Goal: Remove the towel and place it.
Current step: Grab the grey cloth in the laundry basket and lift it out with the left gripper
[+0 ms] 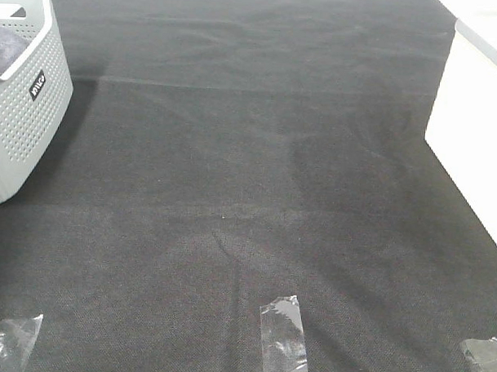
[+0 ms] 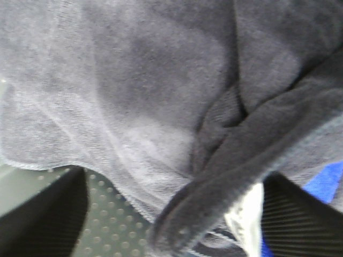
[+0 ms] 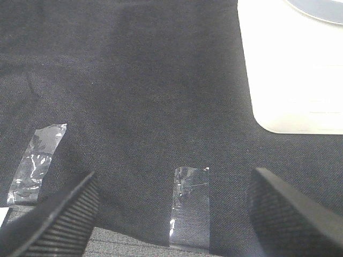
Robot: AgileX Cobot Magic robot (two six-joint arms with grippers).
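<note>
We note the left gripper (image 2: 171,182) inside the basket (image 2: 107,219), where the towel (image 2: 134,96) lies. Its jaws are spread wide astride a towel fold, not pinching it. The right gripper (image 3: 174,176) hangs wide open, holding nothing, above the black cloth (image 3: 134,80).

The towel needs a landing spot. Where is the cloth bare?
The black cloth is bare across the middle, between the basket on the left and the white box on the right, behind the tape strips. Crowded only in the basket, where the towel lies.
</note>
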